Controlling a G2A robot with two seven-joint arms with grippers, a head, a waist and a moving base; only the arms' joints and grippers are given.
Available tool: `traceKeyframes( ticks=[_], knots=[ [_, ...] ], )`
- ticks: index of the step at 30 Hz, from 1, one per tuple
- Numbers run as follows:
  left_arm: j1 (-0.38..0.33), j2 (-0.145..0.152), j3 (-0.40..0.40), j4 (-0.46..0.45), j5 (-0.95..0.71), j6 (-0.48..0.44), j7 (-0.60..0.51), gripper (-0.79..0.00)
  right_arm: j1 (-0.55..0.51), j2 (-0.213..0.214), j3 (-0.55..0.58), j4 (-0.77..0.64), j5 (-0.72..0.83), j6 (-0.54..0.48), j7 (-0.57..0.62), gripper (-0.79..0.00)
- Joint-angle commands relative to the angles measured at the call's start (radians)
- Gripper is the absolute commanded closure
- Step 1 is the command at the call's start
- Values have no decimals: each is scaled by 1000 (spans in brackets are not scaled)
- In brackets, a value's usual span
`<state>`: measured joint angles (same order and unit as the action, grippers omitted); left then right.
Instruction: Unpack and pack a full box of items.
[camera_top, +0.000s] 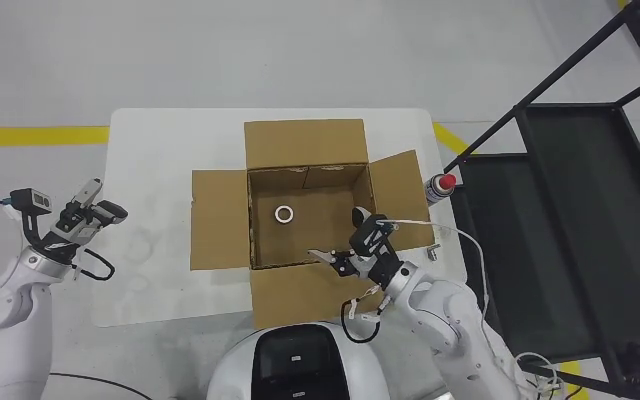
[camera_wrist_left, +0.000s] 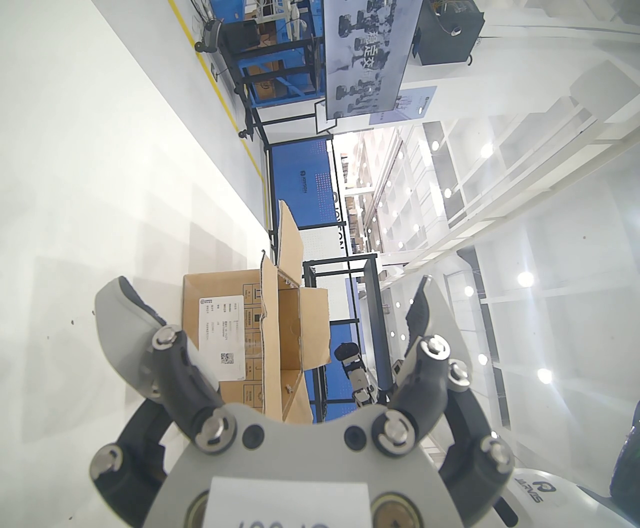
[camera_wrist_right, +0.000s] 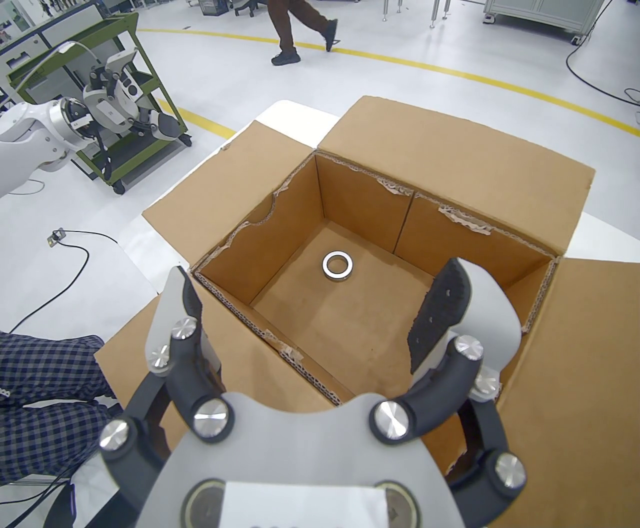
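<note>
From the top view, the open brown cardboard box (camera_top: 305, 143) sits mid-way across the white table (camera_top: 150, 150), and a small flat silver metal ring (camera_top: 283, 213) lies on its floor, towards the left wall. The right gripper (camera_top: 340, 237) hangs over the box's near right corner, so the ring lies ahead of it, to its left and below. The left gripper (camera_top: 108, 200) is well apart, out past the table's left edge. In the left wrist view that gripper's fingers are spread wide with nothing between them, and the box stands far ahead. In the right wrist view the right gripper's fingers also gape wide and hold nothing. The ring lies flat with its hole up, so it has no long axis, and the right arm is plainly the nearer one for a reach down.
</note>
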<state>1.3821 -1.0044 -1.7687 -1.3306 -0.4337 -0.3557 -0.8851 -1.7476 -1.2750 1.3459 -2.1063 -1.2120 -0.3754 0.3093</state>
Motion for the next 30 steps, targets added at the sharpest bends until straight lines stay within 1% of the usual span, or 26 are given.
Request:
traceKeyframes(
  ticks=[1,3,4,6,9,11,14,16,18,19,22,30],
  knots=[
    [0,0,0,0,0,0,0,-785,0,0,0,0,0,0,0,-785],
    [0,0,0,0,0,0,0,-785,28,-3,-26,12,-2,22,30,-785],
    [0,0,0,0,0,0,0,-785,63,-5,-56,24,-10,28,77,-785],
    [0,0,0,0,0,0,0,-785,158,-12,-120,51,-22,43,178,-785],
    [0,0,0,0,0,0,0,-785,295,-28,-227,119,-46,74,249,-785],
    [0,0,0,0,0,0,0,-785,366,-41,-284,185,-46,121,302,-785],
    [0,0,0,0,0,0,0,-785,440,-60,-329,292,1,216,319,-785],
    [0,0,0,0,0,0,0,-785,458,-69,-330,355,42,291,284,-785],
    [0,0,0,0,0,0,0,-785,463,-73,-333,401,45,324,251,-785],
    [0,0,0,0,0,0,0,-785,462,-74,-331,416,54,327,235,-785],
    [0,0,0,0,0,0,0,-785,462,-73,-327,432,63,291,197,-785],
    [0,0,0,0,0,0,0,-785,462,-73,-327,432,63,291,197,-785]
  ],
)
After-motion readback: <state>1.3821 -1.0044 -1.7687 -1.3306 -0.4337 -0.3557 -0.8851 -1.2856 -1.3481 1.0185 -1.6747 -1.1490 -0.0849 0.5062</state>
